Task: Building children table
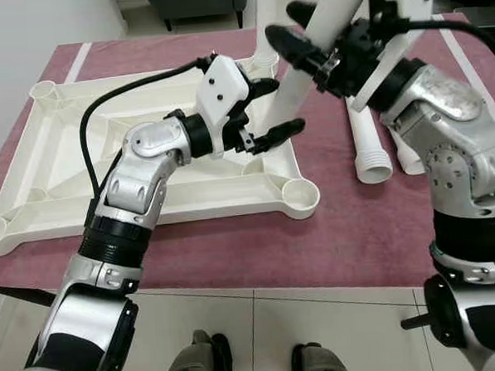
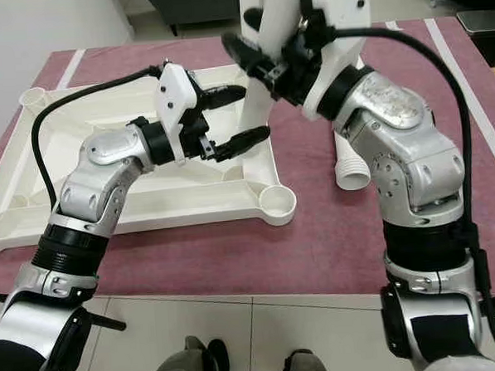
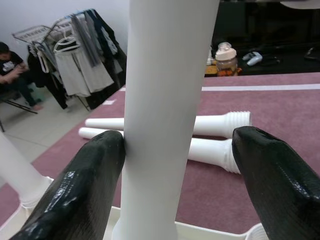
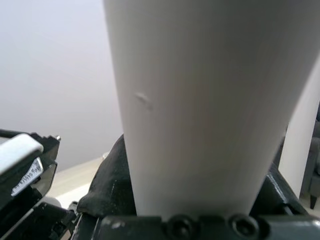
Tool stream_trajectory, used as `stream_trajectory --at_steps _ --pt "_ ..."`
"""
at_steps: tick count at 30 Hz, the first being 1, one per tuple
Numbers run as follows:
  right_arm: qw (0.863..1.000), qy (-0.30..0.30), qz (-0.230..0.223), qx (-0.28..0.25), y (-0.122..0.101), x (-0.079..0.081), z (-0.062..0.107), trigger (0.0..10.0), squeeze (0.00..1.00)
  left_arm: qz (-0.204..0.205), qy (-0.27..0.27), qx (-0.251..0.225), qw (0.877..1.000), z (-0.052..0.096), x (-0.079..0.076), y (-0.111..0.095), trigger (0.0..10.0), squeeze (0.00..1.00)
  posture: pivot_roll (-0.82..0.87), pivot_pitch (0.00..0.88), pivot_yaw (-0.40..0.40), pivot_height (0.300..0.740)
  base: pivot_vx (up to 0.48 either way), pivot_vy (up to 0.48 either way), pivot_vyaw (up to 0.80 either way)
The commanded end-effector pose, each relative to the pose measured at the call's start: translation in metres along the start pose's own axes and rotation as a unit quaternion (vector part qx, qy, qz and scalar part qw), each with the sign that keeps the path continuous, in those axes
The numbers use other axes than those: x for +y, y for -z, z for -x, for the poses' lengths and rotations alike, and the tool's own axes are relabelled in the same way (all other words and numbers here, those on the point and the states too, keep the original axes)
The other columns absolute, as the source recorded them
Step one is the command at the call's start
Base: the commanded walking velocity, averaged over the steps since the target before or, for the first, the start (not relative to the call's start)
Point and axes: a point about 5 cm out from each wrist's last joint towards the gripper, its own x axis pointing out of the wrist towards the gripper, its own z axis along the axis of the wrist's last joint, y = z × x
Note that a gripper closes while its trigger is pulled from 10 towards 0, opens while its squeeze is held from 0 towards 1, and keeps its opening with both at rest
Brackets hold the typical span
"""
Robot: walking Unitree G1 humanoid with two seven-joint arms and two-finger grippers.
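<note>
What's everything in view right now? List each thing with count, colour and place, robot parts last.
Tabletop: one, white, upside down on the rug, round leg sockets at its corners.
Held leg: one, white, slanting in the air over the tabletop's right side.
Standing leg: one, white, just behind it.
Loose legs: two, white, lying on the rug right of the tabletop.
Rug: one, maroon with pale stripes, under everything.
Clothes rack: one, hung with grey and dark clothes, far off in the left wrist view.
Person: one, seated beside the rack.
Left gripper: fingers open around the held leg, low down.
Right gripper: shut on the held leg, higher up.
</note>
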Motion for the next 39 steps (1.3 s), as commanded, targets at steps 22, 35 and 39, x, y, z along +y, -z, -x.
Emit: stream_trajectory --at_steps 22,35,39 --pt "0.968 -0.249 -0.021 -0.008 -0.013 0.050 0.006 0.0 0.00 0.010 0.028 0.002 1.000 -0.003 -0.002 0.001 7.2 0.00 -0.10 0.133 0.109 0.740 0.000 0.000 0.00" --pt "0.971 -0.238 0.004 0.022 -0.002 0.045 0.002 10.0 0.00 0.018 0.052 -0.002 0.998 0.004 -0.009 0.002 0.0 0.00 -0.10 0.128 0.098 0.740 0.000 0.000 0.00" --pt "0.988 -0.152 0.008 0.033 0.009 0.037 -0.003 10.0 1.00 0.020 0.031 -0.018 0.999 0.004 -0.005 -0.003 0.0 0.00 -0.10 0.122 0.098 0.740 0.000 0.000 0.00"
